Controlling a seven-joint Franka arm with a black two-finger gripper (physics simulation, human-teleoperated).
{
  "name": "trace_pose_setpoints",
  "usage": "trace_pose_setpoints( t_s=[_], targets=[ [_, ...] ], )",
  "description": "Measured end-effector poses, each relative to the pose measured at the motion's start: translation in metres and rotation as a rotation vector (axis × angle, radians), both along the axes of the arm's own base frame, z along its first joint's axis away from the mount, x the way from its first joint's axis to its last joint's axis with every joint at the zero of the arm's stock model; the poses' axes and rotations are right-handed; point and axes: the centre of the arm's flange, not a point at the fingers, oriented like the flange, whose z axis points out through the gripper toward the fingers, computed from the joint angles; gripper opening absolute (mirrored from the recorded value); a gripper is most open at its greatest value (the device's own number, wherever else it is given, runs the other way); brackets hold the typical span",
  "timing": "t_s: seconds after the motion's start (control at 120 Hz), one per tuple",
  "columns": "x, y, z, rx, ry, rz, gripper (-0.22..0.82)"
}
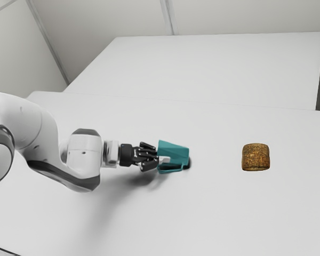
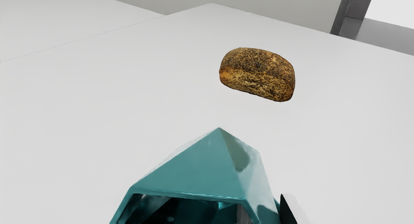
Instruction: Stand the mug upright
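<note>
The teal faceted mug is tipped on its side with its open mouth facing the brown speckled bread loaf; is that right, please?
Not quite: the mug is tipped on its side, but the wrist view shows its mouth facing away from the loaf.

The white arm (image 1: pixel 40 130) enters the exterior view at nine o'clock, its dark-banded forearm link (image 1: pixel 61 170) sloping toward four o'clock. There it meets the rounded wrist housing (image 1: pixel 85 152), from which a short pale flange (image 1: pixel 111 154) runs nearly level toward three o'clock. The black gripper (image 1: pixel 164 159) continues that line, pointing toward three o'clock, just off the view's centre toward six o'clock.
</note>
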Motion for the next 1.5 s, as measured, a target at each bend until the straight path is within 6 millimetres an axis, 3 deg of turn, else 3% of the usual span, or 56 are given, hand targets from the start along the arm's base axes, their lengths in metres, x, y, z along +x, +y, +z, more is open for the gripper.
trace_pose_setpoints(
  t_s=[0.392, 0.567, 0.775, 0.9, 1.042, 1.2, 1.5],
  targets=[
    [0.014, 0.001, 0.027, 0.008, -0.061, 0.004, -0.17],
    [0.031, 0.007, 0.071, 0.102, -0.107, -0.037, -0.17],
    [0.024, 0.023, 0.126, 0.339, -0.062, -0.173, -0.18],
    [0.019, 0.034, 0.148, 0.498, 0.021, -0.228, -0.18],
    [0.018, 0.043, 0.155, 0.640, 0.189, -0.190, -0.18],
    [0.017, 0.037, 0.159, 0.776, 0.353, -0.102, -0.18],
    [0.034, 0.040, 0.146, 0.766, 0.520, 0.270, -0.18]
  ],
)
